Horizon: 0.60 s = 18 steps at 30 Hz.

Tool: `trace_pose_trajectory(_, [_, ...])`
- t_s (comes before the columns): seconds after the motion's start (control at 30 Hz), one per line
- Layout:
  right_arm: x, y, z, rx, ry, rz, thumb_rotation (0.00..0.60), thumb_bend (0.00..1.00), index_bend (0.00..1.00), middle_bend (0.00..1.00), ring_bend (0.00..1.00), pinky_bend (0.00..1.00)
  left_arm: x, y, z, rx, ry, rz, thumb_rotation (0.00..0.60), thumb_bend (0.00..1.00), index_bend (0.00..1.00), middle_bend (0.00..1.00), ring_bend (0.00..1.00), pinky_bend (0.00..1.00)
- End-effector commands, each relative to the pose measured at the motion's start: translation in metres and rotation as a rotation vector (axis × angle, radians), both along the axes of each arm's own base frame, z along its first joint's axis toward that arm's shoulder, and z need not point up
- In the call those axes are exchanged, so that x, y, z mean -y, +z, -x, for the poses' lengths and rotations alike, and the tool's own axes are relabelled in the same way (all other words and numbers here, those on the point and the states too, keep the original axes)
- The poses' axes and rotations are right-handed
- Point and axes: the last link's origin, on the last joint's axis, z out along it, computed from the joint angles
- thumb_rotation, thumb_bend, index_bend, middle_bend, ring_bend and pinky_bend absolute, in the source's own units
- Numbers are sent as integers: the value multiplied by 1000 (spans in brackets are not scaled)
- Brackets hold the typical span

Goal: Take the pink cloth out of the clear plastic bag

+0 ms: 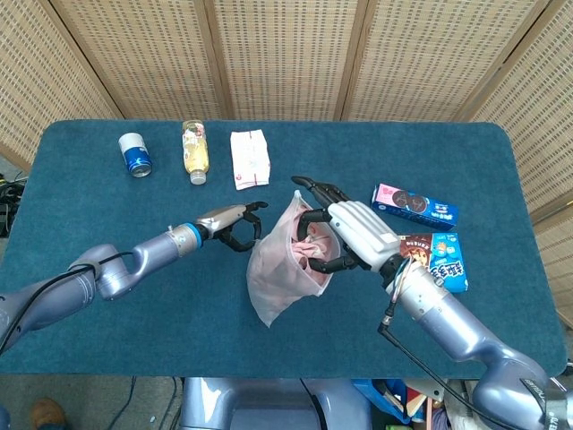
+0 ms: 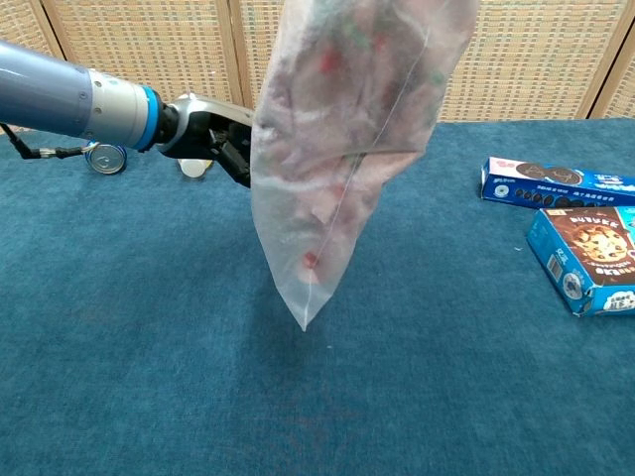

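Far left on the surface [image 1: 89,206] I see a blue can [image 1: 136,154], a bottle [image 1: 195,151] and a white packet [image 1: 250,159], all well apart from the work. My left hand [image 1: 235,226] sits just beside the bag's left edge with its fingers curled; I cannot tell whether it pinches the plastic or merely touches it (the chest view shows the fingertips right at the film, no more). The clear plastic bag [image 2: 342,149] hangs in the air, its pointed bottom corner clear of the surface, mouth upward. The pink cloth [image 1: 309,253] is inside, bunched near the top. My right hand [image 1: 345,235] is at the mouth, fingers hooked over the rim and reaching onto the cloth; it carries the bag's weight, I judge. Right of that lie two blue cookie boxes [image 1: 430,260].

I reckon the step is getting hold of the bag with my left hand. Next I need the left hand to pin the bag firmly while the right draws the cloth up and out.
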Motion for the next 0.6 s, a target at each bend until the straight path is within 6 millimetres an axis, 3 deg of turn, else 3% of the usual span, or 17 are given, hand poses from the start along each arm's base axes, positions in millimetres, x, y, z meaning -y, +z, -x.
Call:
trace_pose_trajectory(0.03, [3,-1,7,5,-21,1,600,719,733,0,0,0,0,10,11,-14,12,-14,600,709,810,0,0,0])
trace_pose_trajectory(0.6, [19,-36,52,82,-157,-60,600,718,734,0,0,0,11,71,74,-99,59,-82,600,727,815,0,0,0])
